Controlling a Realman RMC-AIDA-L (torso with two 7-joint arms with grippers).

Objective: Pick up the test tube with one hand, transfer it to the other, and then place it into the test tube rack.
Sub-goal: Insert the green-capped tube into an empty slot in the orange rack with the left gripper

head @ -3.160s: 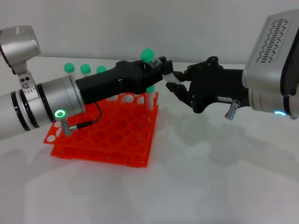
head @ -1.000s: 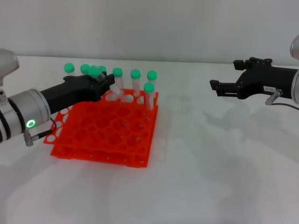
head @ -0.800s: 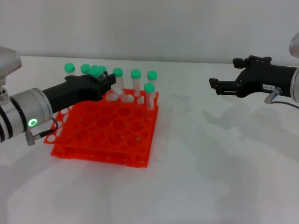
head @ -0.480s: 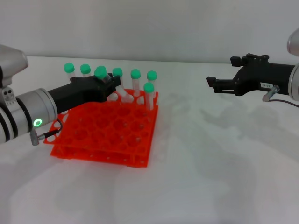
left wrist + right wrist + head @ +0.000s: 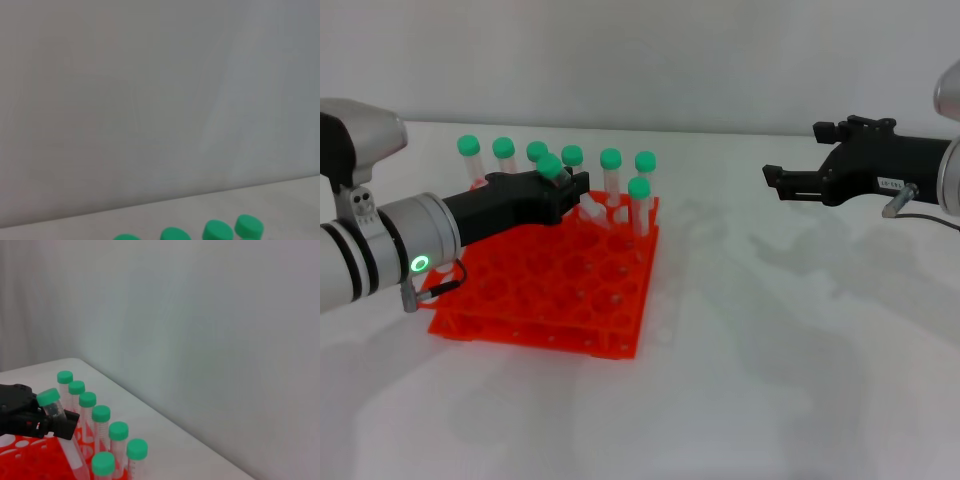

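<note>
Head view, left gripper (image 5: 572,190): black fingers on the silver wrist with the green ring light, reaching over the rear part of the test tube rack (image 5: 545,285), pinched on the test tube (image 5: 560,178).
Head view, test tube: gripped just under its green cap and tilted, cap up and toward the wrist, whitish lower end slanting down past the fingertips toward the rack's holes; whether the tip had entered a hole could not be told.
Right wrist view, same grip: the left gripper (image 5: 62,422) showed as a dark block clamped round the test tube (image 5: 52,404) near its cap, the clear body running down toward the orange rack (image 5: 30,460).
Head view, standing tubes (image 5: 610,175): seven green-capped tubes upright in the rack, most in a row just beyond the left gripper's fingertips, one nearer the rack's right edge beside them.
Left wrist view, caps (image 5: 217,231): four green caps lined up along the bottom edge against a pale wall; none of that arm's fingers showed.
Head view, right gripper (image 5: 773,182): black, on the arm with the light-grey housing, hanging in the air well apart from the rack with its tips pointing toward it; fingers spread fully open, nothing between them.
Head view, table (image 5: 770,350): white surface under the rack and both arms.
</note>
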